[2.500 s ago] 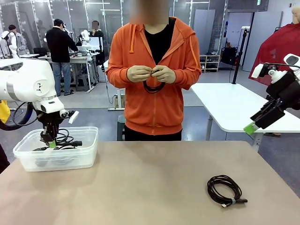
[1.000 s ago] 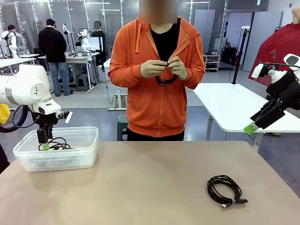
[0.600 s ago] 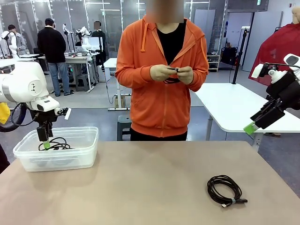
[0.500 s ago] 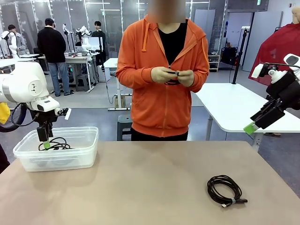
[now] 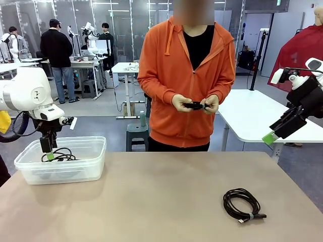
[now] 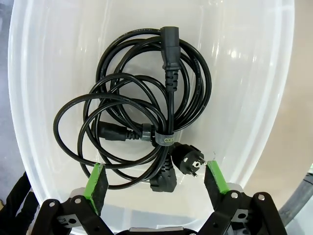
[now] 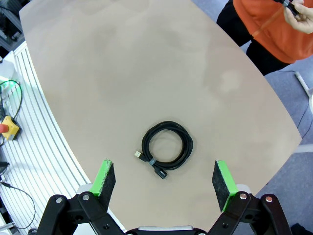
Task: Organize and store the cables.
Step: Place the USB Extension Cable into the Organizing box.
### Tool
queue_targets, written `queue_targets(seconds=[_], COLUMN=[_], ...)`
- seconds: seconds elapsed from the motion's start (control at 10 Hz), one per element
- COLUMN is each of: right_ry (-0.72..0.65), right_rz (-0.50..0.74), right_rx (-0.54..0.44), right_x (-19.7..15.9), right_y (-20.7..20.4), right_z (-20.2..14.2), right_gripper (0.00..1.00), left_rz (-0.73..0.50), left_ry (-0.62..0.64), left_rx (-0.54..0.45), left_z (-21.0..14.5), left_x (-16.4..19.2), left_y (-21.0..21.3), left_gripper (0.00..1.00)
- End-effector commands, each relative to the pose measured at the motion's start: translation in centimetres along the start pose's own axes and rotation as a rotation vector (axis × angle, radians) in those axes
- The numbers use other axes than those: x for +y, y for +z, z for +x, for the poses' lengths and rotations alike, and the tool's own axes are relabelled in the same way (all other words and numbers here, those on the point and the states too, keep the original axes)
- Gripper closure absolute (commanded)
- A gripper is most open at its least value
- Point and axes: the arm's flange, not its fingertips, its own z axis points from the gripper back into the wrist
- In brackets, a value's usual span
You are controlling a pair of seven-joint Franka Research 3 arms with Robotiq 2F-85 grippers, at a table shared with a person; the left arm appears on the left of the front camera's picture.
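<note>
Coiled black cables point(image 6: 146, 122) with a round power plug point(image 6: 188, 160) lie in the clear plastic bin point(image 5: 30, 170); they also show in the front view as cables point(image 5: 59, 154). My left gripper point(image 5: 47, 151) hangs open just above them, its fingers point(image 6: 96, 182) empty. Another coiled cable point(image 5: 243, 204) lies on the table at the right, seen from above as a tied cable point(image 7: 167, 145). My right gripper point(image 5: 277, 130) is raised high over it, open and empty. The person at the far side holds a small coiled cable point(image 5: 194, 105) in both hands.
The tan table point(image 5: 151, 201) stretches bare between the bin and the right coil. A white table point(image 5: 252, 113) stands behind at the right. People and other benches are far off at the back left.
The person has shifted to the right and lowered both hands with the cable from chest to waist height. My left gripper opened and shifted slightly over the bin. The right arm stayed still.
</note>
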Motion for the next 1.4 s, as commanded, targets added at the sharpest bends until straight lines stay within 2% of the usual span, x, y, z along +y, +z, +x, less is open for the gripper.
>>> queue_targets(seconds=[0.0,0.6,0.7,0.9,1.1,1.3], right_ry=[0.004,0.004,0.004,0.004,0.004,0.004], right_rz=[-0.001,-0.001,-0.001,-0.001,-0.001,-0.001], right_rx=[-0.001,-0.001,-0.001,-0.001,-0.001,-0.001], right_x=[-0.1,-0.1,-0.1,-0.1,-0.1,-0.1], right_y=[0.1,0.1,0.1,0.1,0.1,0.1], right_z=[0.1,0.1,0.1,0.1,0.1,0.1], right_gripper=[0.00,0.00,0.00,0.00,0.00,0.00], left_rz=[0.004,0.000,-0.046,-0.092,-0.105,-0.087], left_ry=[-0.004,0.000,0.036,0.114,0.164,0.201], left_rx=[0.010,0.000,-0.023,-0.153,-0.277,-0.353], left_z=[-0.1,0.0,-0.3,-1.0,-1.7,-2.7], left_x=[0.1,0.0,0.9,1.2,-1.0,-3.5], left_y=[0.0,0.0,2.2,6.4,11.3,15.3], left_gripper=[0.00,0.00,0.00,0.00,0.00,0.00])
